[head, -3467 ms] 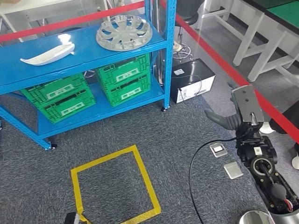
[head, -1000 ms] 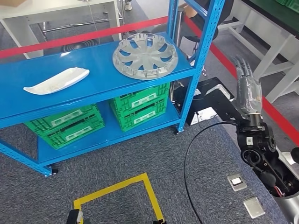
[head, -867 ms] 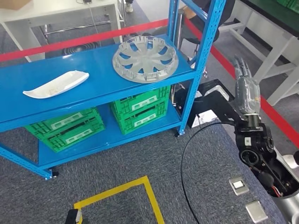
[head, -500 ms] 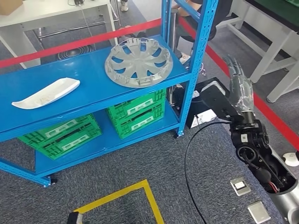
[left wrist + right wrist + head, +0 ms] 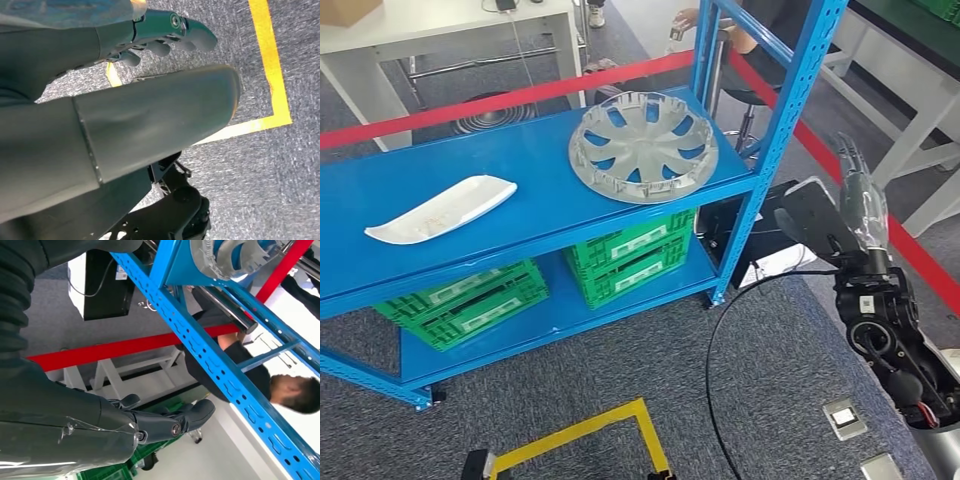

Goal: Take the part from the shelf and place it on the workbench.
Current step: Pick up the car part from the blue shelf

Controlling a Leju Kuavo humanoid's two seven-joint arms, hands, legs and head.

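A grey speckled carpet floor point(image 5: 637, 350) carries a square outline of yellow tape point(image 5: 576, 435) and two small metal floor plates point(image 5: 846, 418). A strip of red tape point(image 5: 471, 103) runs above the floor and bends toward the right. White-legged tables point(image 5: 456, 30) stand beyond it. A black and white box point(image 5: 743, 225) sits on the carpet, with a black cable point(image 5: 716, 340) curving near it. A person in a dark top point(image 5: 241, 357) sits behind.

High head view down onto blue shelf point(image 5: 509, 190); right wrist close beside its upright point(image 5: 211, 352).
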